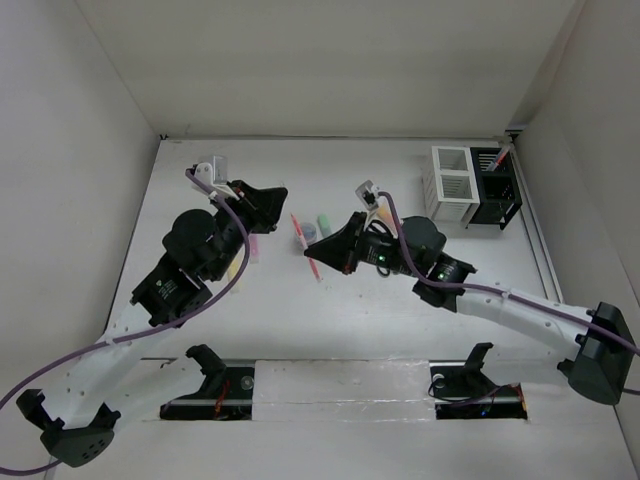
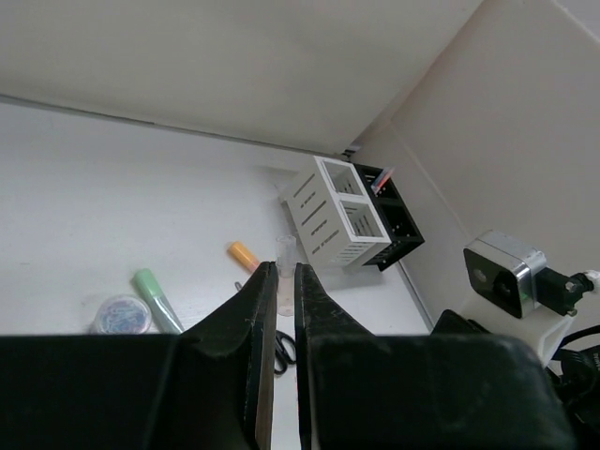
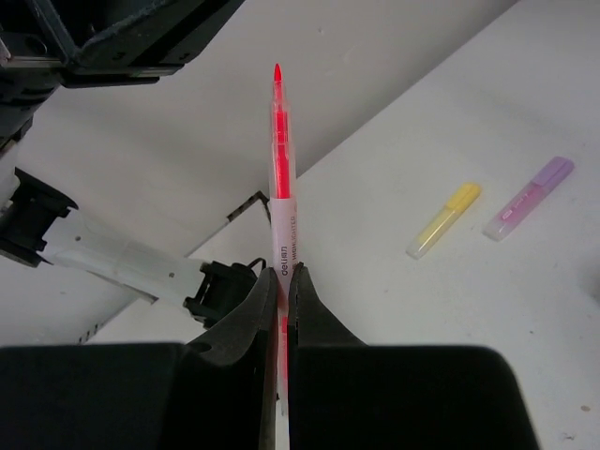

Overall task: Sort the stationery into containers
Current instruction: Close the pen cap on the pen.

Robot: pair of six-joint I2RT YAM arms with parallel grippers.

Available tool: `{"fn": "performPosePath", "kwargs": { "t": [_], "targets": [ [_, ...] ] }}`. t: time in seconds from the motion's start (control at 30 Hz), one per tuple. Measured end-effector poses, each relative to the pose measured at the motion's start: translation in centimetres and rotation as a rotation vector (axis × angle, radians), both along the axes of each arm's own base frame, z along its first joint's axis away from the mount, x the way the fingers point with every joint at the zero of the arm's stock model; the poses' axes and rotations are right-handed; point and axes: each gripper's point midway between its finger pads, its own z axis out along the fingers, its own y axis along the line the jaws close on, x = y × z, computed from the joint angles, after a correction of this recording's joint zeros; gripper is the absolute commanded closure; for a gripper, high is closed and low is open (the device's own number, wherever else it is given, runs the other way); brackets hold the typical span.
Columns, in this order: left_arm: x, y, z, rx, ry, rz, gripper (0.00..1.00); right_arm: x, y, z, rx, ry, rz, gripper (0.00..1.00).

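My right gripper [image 3: 283, 272] is shut on a thin orange-red pen [image 3: 279, 178] that sticks out well past the fingertips. In the top view the right gripper [image 1: 314, 256] hangs over the middle of the table with that pen [image 1: 317, 271]. The left gripper [image 2: 285, 270] is shut on a thin, clear object; from above the left gripper [image 1: 281, 194] is at the left rear. A green highlighter [image 2: 156, 299], an orange highlighter [image 2: 244, 255], a round roll [image 2: 121, 316] and scissors [image 2: 282, 348] lie on the table. The white container [image 1: 451, 185] and the black container [image 1: 497, 188] stand at the back right.
A yellow highlighter [image 3: 443, 220] and a purple highlighter [image 3: 530, 198] lie side by side left of centre. One red pen [image 1: 502, 155] stands in the black container. Walls close in the table's rear and sides.
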Motion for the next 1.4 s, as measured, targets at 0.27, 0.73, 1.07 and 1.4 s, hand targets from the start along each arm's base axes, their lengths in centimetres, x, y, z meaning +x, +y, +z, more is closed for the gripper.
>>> {"fn": "performPosePath", "kwargs": {
  "t": [0.27,0.73,1.07,1.4],
  "targets": [
    [-0.2,-0.4,0.9,-0.024,-0.028,-0.024,1.00,0.7,0.6,0.0,-0.002,0.001,-0.011,1.00],
    [-0.2,-0.4,1.1,-0.028,-0.031,-0.025,1.00,1.6,0.9,0.7,0.005,-0.008,-0.043,1.00],
    [-0.1,-0.5,0.9,-0.025,-0.028,-0.026,1.00,1.8,0.9,1.2,0.014,-0.016,-0.058,1.00],
    [0.1,-0.7,0.6,-0.019,-0.021,-0.026,1.00,2.0,0.7,1.8,0.022,-0.026,-0.072,1.00]
  ]
}}
